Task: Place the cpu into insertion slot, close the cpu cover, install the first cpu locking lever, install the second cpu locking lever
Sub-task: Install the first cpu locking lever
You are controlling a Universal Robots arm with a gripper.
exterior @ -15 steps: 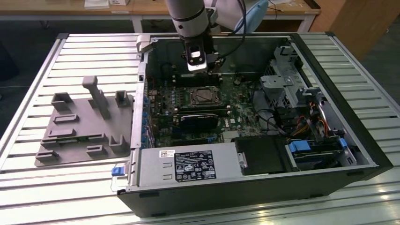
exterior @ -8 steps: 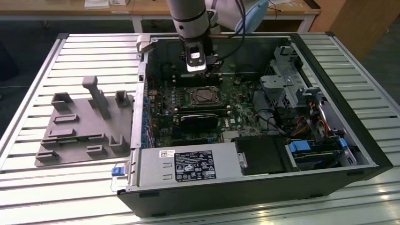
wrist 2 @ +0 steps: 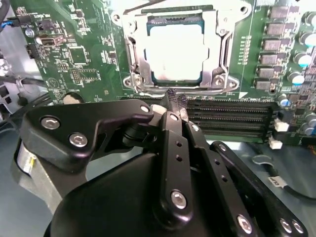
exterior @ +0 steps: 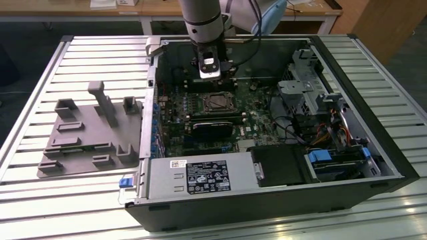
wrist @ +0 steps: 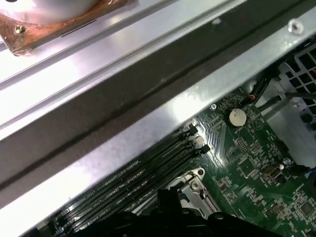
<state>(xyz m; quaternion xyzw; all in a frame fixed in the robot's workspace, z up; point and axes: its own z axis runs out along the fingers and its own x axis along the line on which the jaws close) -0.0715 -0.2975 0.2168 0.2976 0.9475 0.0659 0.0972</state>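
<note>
In the second wrist view the cpu (wrist 2: 175, 52) lies flat in the insertion slot (wrist 2: 157, 79), its silver top showing through the window of the cpu cover (wrist 2: 134, 54), which is down over it. A thin wire lever (wrist 2: 148, 92) runs along the socket edge nearest my fingertips. My gripper (wrist 2: 175, 100) is shut, tips together just beside that edge, with nothing visible between them. In the exterior view the gripper (exterior: 215, 82) hangs inside the open computer case, just behind the insertion slot (exterior: 217, 102).
Long black memory slots (wrist 2: 232, 113) lie next to the socket, under my fingers. The case wall (wrist: 148, 98) passes close by the wrist. A black block (exterior: 212, 129) sits in front of the socket. A grey fixture (exterior: 87, 135) lies at the exterior view's left.
</note>
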